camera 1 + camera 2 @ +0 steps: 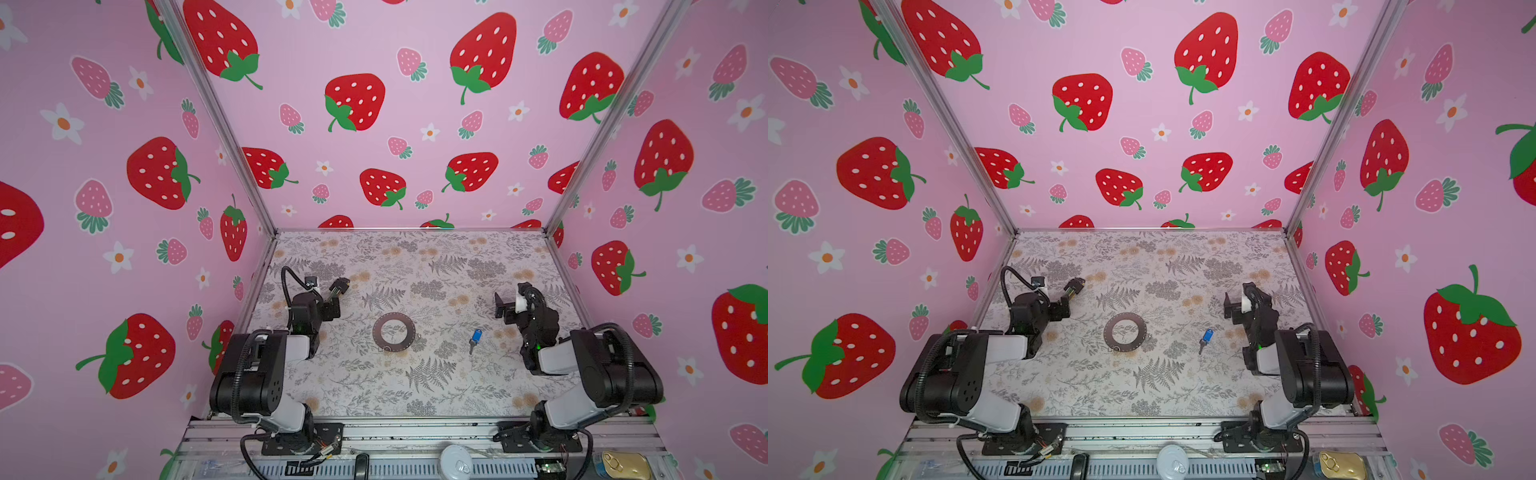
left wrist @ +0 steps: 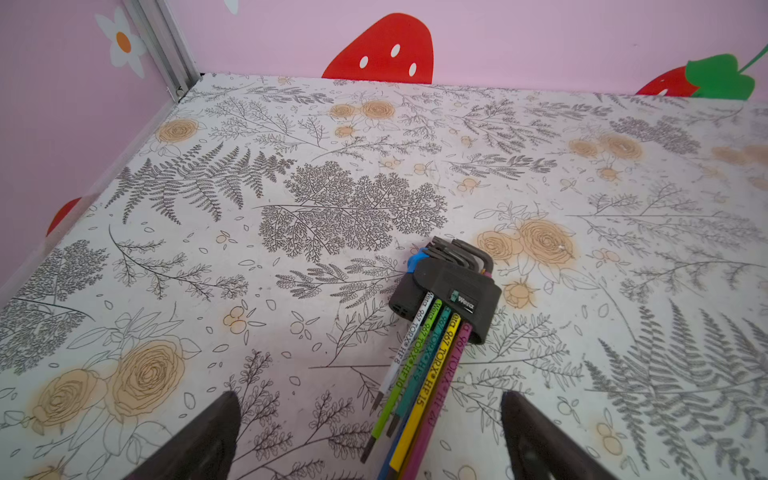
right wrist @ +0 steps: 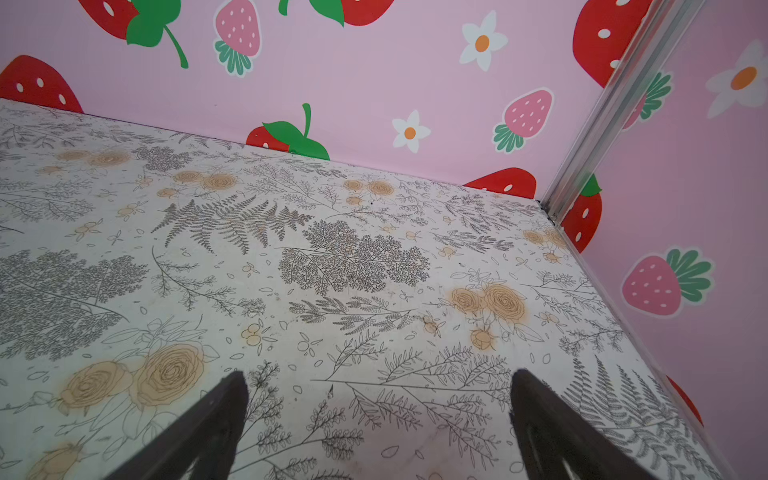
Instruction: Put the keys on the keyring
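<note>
Floral tabletop (image 1: pixel 415 395): coloured hex keys (image 2: pixel 428 386) in black holder (image 2: pixel 449 286); key (image 1: pixel 475 337) apart from keyring (image 1: pixel 376 331); both jaws spread.

Bright, even light; wide-angle edge distortion

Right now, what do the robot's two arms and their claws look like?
The left arm and right arm are chunky black joints linked by pale grey sections. A ribbed black cable loops along each. A small green light glows near each wrist. The left gripper and right gripper each end in two dark, tapering fingers.
</note>
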You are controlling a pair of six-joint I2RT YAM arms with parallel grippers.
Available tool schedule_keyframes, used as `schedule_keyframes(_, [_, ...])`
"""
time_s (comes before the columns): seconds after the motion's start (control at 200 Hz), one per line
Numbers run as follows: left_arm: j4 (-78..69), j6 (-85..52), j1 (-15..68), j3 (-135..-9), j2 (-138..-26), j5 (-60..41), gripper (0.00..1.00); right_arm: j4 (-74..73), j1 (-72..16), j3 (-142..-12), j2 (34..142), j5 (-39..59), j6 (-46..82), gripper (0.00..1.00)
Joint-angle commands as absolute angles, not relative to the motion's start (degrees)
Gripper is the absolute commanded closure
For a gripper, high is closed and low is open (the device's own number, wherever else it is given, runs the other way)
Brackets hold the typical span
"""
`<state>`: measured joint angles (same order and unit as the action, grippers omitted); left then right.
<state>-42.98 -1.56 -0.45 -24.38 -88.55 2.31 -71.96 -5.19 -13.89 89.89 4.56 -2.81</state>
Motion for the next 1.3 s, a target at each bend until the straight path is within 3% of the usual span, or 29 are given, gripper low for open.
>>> schedule_keyframes(0.0, [-43.43, -1.97, -0.67, -26.19, -88.76, 1.67, 0.01, -73.11, -4.88, -14.24, 89.68, 4.49, -2.29, 0.01])
schedule_keyframes(0.92, [-43.27, -2.06, -0.57, -26.25, -88.29, 1.77, 0.01, -73.5, -4.67, -13.58, 87.31, 1.68, -0.6, 0.03])
schedule_keyframes(1.176, [-10.49, -3.23, 0.04, -41.71, -76.61, -2.5, 0.0, -51.73, -5.69, -21.48, 73.47, 10.01, -0.27, 0.16])
schedule_keyframes(1.296, [-1.28, -3.02, 3.23, -45.9, -72.94, -6.18, 0.05, -38.06, -10.78, -27.76, 70.67, 11.73, -3.86, 0.21])
